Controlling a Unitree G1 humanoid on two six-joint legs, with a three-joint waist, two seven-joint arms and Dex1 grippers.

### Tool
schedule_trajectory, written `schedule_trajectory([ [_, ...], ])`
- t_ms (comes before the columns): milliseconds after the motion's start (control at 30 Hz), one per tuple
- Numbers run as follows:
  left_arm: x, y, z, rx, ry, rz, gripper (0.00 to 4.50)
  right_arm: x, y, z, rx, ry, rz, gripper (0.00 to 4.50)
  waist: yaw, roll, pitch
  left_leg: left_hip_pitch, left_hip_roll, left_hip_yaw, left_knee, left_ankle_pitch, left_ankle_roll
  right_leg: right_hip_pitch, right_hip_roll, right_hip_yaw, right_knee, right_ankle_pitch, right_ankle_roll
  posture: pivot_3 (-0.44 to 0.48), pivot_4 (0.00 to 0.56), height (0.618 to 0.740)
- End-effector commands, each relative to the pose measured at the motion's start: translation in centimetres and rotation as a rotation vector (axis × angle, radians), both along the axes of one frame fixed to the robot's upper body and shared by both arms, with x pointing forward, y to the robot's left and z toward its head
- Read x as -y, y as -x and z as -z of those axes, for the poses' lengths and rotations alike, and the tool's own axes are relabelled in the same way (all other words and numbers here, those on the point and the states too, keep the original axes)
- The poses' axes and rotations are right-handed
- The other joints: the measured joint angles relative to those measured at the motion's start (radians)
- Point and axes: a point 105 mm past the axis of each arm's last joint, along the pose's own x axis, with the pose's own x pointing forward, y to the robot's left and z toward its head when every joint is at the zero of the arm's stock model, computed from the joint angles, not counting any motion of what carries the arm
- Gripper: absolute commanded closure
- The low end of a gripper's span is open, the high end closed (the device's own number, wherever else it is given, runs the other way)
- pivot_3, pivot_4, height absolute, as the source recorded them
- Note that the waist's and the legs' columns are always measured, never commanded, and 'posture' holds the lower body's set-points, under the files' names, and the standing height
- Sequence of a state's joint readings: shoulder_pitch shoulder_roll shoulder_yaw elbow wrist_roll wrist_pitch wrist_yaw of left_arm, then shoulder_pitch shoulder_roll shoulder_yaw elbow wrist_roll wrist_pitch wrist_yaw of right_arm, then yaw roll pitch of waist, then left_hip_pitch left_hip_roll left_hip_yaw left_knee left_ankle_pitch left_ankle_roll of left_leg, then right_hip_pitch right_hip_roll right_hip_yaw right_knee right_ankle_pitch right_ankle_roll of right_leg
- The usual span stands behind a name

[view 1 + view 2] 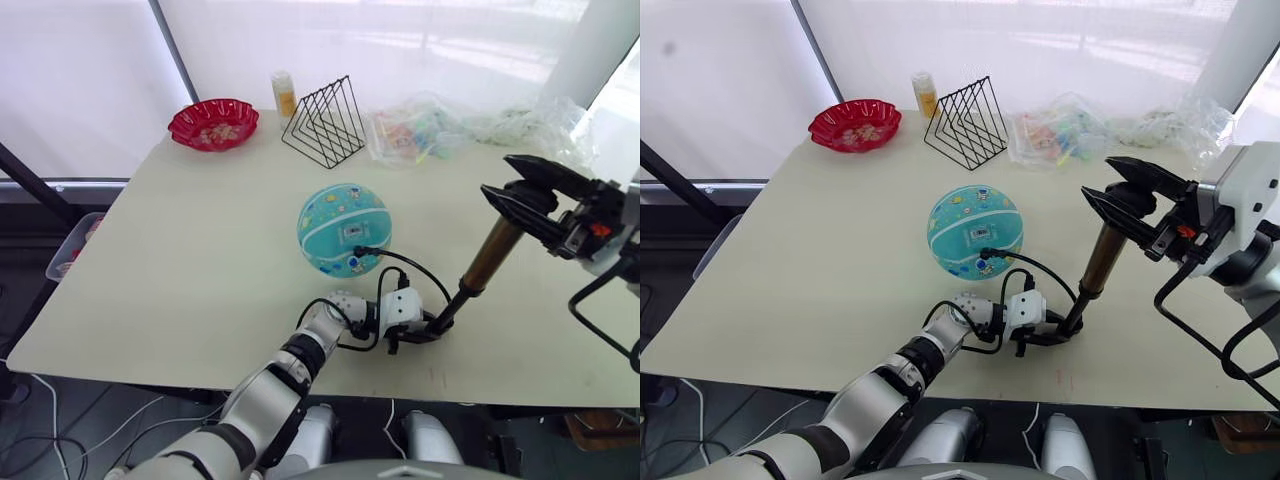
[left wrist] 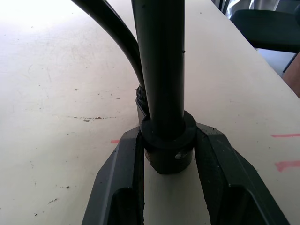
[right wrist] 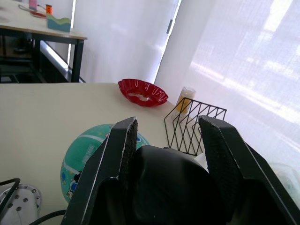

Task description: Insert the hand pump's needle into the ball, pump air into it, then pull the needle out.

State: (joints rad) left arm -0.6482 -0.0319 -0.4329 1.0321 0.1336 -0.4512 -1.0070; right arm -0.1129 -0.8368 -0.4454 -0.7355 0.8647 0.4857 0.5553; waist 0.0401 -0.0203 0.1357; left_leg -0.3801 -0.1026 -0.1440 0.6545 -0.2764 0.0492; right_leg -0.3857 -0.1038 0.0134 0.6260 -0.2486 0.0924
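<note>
The teal ball (image 1: 342, 229) rests mid-table. The hand pump (image 1: 489, 256) stands tilted to its right, its gold barrel above a thin black shaft. My left gripper (image 1: 420, 328) is shut on the pump's black lower end cap (image 2: 166, 147) at the table surface, a finger (image 2: 119, 173) on each side. My right gripper (image 1: 512, 205) is shut on the black handle (image 3: 164, 185) at the pump's top. The black hose (image 1: 415, 265) loops from the pump's base to the ball, where its end fitting (image 1: 362, 251) sits just in front of the white label patch. The needle is hidden.
At the table's far side stand a red scalloped dish (image 1: 213, 123), a yellow bottle (image 1: 285, 93), a black wire rack (image 1: 325, 122) and clear plastic bags (image 1: 420, 128). The table's front edge (image 1: 300, 385) runs just behind my left gripper.
</note>
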Motion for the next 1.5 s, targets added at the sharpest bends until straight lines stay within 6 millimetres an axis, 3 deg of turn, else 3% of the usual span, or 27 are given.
schedule_trajectory([
  [33, -3.0, 2.1, 5.2, -0.125, -0.197, -0.012, 3.46, 1.4, -0.3, 4.7, -0.082, 0.064, 0.079, 2.92, 0.002, -0.008, -0.005, 0.000, 0.000, -0.001, 0.000, 0.000, 0.000, 0.000, 0.000, -0.001, 0.000, 0.000, 0.000, 0.000, 0.150, 0.740],
  [100, -3.0, 2.2, 5.2, -0.126, -0.196, -0.013, 3.46, 1.6, -0.4, 8.1, -0.164, 0.074, 0.089, 2.92, -0.001, -0.010, -0.010, 0.003, 0.000, -0.002, -0.001, 0.000, 0.000, 0.003, 0.001, -0.002, 0.000, 0.000, 0.000, 0.000, 0.150, 0.740],
  [233, -3.2, 2.2, 5.3, -0.127, -0.193, -0.017, 3.46, 0.4, -0.4, 12.8, -0.270, 0.088, 0.059, 2.92, -0.005, -0.013, -0.011, 0.015, 0.000, -0.001, -0.002, -0.001, 0.000, 0.013, 0.001, 0.000, 0.000, -0.003, 0.004, 0.000, 0.150, 0.740],
  [367, -3.1, 2.2, 5.2, -0.125, -0.193, -0.016, 3.46, 0.1, -0.5, 16.5, -0.354, 0.095, 0.066, 2.92, -0.006, -0.012, -0.014, 0.019, 0.003, -0.003, -0.003, -0.001, -0.001, 0.015, 0.005, 0.001, 0.000, -0.004, 0.005, 0.000, 0.150, 0.740],
  [500, -3.0, 2.2, 5.2, -0.123, -0.191, -0.016, 3.46, -0.5, -0.2, 18.5, -0.402, 0.074, 0.052, 2.92, -0.004, -0.013, -0.018, 0.020, 0.003, -0.003, -0.003, -0.001, -0.001, 0.015, 0.006, 0.002, 0.000, -0.004, 0.004, 0.000, 0.150, 0.740],
  [567, -3.0, 2.2, 5.1, -0.123, -0.190, -0.015, 3.46, -0.7, -0.3, 17.9, -0.377, 0.061, 0.043, 2.94, -0.004, -0.013, -0.018, 0.019, 0.003, -0.003, -0.003, -0.001, -0.001, 0.015, 0.006, 0.002, 0.000, -0.003, 0.003, 0.000, 0.150, 0.740],
  [667, -3.0, 2.2, 5.2, -0.126, -0.190, -0.015, 3.46, -0.4, -0.8, 15.1, -0.294, 0.039, 0.039, 2.94, -0.003, -0.011, -0.017, 0.019, 0.002, -0.003, -0.003, -0.001, -0.001, 0.015, 0.006, 0.003, 0.000, -0.003, 0.003, 0.000, 0.150, 0.740],
  [967, -3.2, 2.2, 5.2, -0.131, -0.197, -0.012, 3.46, 0.5, 0.0, 2.9, -0.026, -0.025, -0.031, 2.94, -0.001, 0.003, -0.004, 0.011, 0.001, -0.002, -0.003, 0.000, 0.000, 0.008, 0.004, 0.004, 0.000, -0.001, 0.000, 0.000, 0.150, 0.740],
  [1167, -3.1, 2.3, 5.3, -0.133, -0.199, -0.006, 3.46, 1.1, 1.2, -4.0, 0.100, -0.024, -0.045, 2.94, 0.000, 0.005, 0.002, 0.001, 0.000, -0.002, -0.001, 0.000, 0.000, 0.001, 0.002, 0.002, 0.000, 0.000, 0.000, 0.000, 0.150, 0.740],
  [1300, -3.1, 2.3, 5.3, -0.134, -0.200, -0.002, 3.46, 1.1, 1.8, -5.5, 0.112, -0.046, -0.054, 2.94, 0.001, 0.002, 0.004, -0.001, -0.001, -0.003, 0.000, 0.000, 0.000, -0.001, 0.001, 0.001, 0.000, 0.001, -0.001, 0.000, 0.150, 0.740],
  [1500, -3.1, 2.4, 5.3, -0.135, -0.200, -0.003, 3.46, 1.1, 0.6, 1.1, -0.101, 0.037, -0.011, 2.94, 0.003, 0.000, 0.003, -0.002, -0.001, -0.003, -0.001, 0.000, 0.000, -0.002, 0.000, 0.001, 0.000, 0.001, -0.001, 0.000, 0.150, 0.740],
])
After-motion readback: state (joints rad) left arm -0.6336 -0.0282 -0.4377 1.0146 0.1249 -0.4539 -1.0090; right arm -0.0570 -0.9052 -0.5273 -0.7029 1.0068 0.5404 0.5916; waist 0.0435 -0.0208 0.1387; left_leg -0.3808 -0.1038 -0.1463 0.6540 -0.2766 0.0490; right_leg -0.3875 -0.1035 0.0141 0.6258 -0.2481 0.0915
